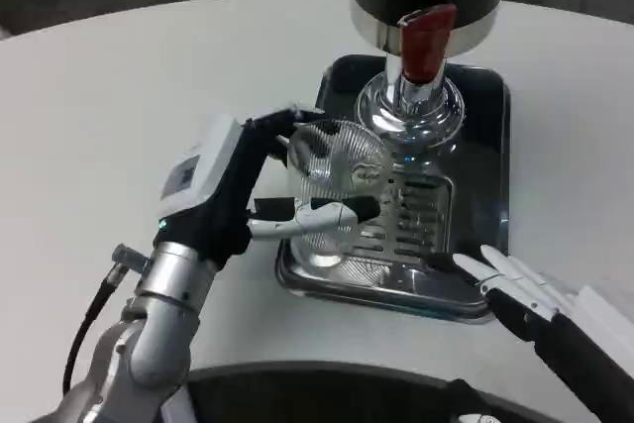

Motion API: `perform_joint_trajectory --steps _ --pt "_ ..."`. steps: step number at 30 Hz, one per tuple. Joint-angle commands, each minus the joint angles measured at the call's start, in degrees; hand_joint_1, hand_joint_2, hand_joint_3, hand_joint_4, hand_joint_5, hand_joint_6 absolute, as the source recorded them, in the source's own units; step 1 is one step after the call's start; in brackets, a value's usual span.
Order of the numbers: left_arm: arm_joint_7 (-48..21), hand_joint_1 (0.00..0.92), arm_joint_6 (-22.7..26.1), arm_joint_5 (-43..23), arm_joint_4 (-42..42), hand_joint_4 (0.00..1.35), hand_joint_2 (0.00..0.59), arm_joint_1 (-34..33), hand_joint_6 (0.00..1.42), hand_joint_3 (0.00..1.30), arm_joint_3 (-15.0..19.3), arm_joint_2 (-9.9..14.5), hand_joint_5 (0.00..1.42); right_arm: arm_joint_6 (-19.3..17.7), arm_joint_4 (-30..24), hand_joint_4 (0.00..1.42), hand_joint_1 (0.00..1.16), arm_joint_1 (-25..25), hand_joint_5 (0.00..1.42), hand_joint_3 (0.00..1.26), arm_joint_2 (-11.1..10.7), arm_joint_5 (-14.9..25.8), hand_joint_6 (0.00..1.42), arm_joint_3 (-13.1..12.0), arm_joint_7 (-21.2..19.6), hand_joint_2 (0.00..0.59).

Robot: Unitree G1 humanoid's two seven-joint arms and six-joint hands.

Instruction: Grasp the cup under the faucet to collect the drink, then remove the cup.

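left hand (260, 180) is wrapping its fingers (327, 213) around the clear ribbed cup (332, 185), which is held above the drip tray (490, 136) just left of the faucet (411, 96), not squarely under it. right hand (520, 284) is hovering empty, fingers apart, above the tray's front corner. risk: drink missing the off-centre cup; slick glass slipping on removal.

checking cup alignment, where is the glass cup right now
In the head view the glass cup is above the metal drip tray, left of the faucet, held by the left hand.
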Motion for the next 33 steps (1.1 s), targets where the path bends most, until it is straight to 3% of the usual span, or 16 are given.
perform_joint_trajectory --steps 1,15,33 --pt "3.00 0.585 -0.93 0.65 3.57 0.87 0.106 -2.86 0.52 0.78 -1.97 -0.87 0.87 -0.70 -0.84 0.00 0.68 0.87 0.00 0.09 -0.04 0.72 0.00 -0.91 -0.21 0.463" --pt "6.14 0.574 0.38 1.63 13.65 0.87 0.111 -9.83 0.52 0.78 -8.20 -3.60 0.87 0.84 -0.80 0.00 0.68 0.33 0.00 0.10 -0.34 0.66 0.00 -0.36 -0.13 0.463" --pt "2.99 0.545 0.30 -0.19 17.99 0.82 0.111 -12.09 0.46 0.76 -11.09 -3.56 0.81 1.31 -0.30 0.01 0.67 0.12 0.00 0.10 -0.37 1.30 0.00 -1.19 -0.51 0.463"
